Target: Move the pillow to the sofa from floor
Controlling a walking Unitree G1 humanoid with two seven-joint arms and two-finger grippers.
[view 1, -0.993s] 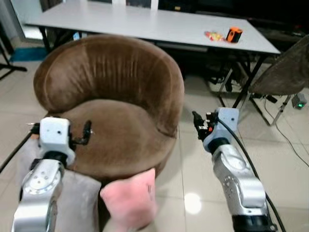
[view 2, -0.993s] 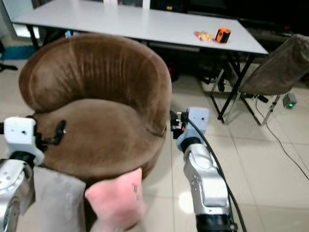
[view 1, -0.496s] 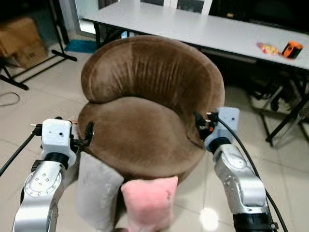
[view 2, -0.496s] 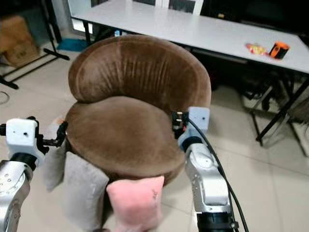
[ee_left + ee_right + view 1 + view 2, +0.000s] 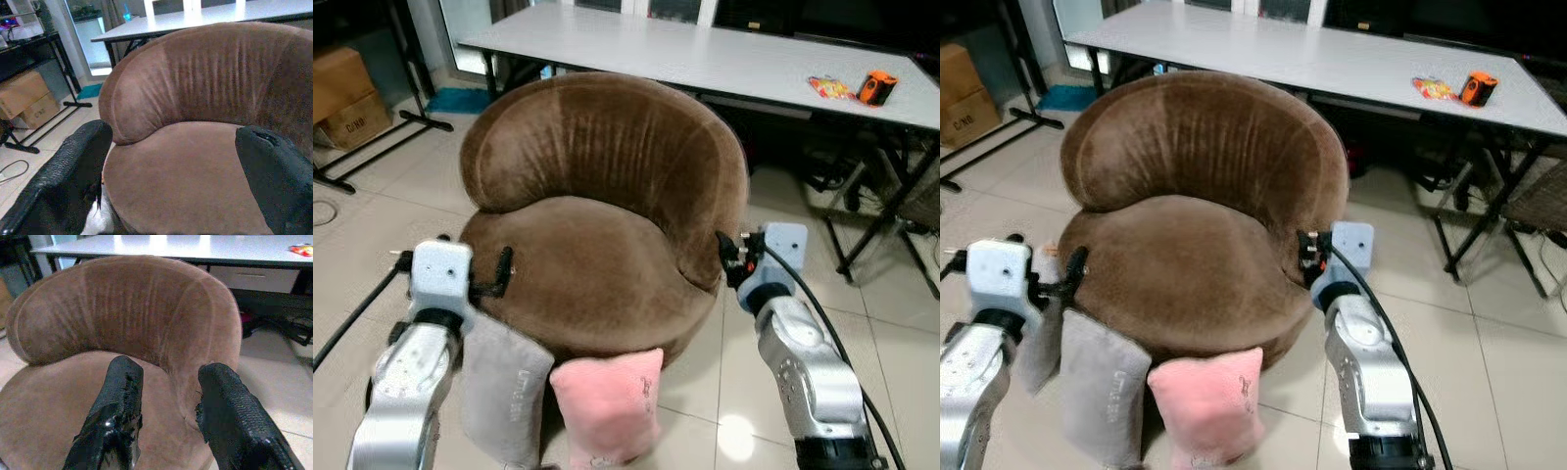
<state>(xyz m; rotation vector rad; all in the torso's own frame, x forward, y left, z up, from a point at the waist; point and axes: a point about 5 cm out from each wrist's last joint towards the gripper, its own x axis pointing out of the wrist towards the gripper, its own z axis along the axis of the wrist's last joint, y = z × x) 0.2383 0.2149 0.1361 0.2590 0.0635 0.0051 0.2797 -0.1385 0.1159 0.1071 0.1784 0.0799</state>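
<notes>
pillow, pink (image 5: 605,405), leans on floor against brown sofa (image 5: 597,211) beside grey pillow (image 5: 507,387). likely light, soft, squashy: pinch top edge or corner. left gripper (image 5: 171,191) fingers wide apart, right gripper (image 5: 171,421) fingers parted, both empty above seat.

Grey pillow (image 5: 505,392) lower end is cut off by the frame edge.

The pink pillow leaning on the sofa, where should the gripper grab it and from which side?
Probably the pink pillow by its top edge, coming from above. It stands nearly upright against the sofa base, so that edge is free, with a grey pillow crowding its left. The right gripper has the clearer path.
</notes>
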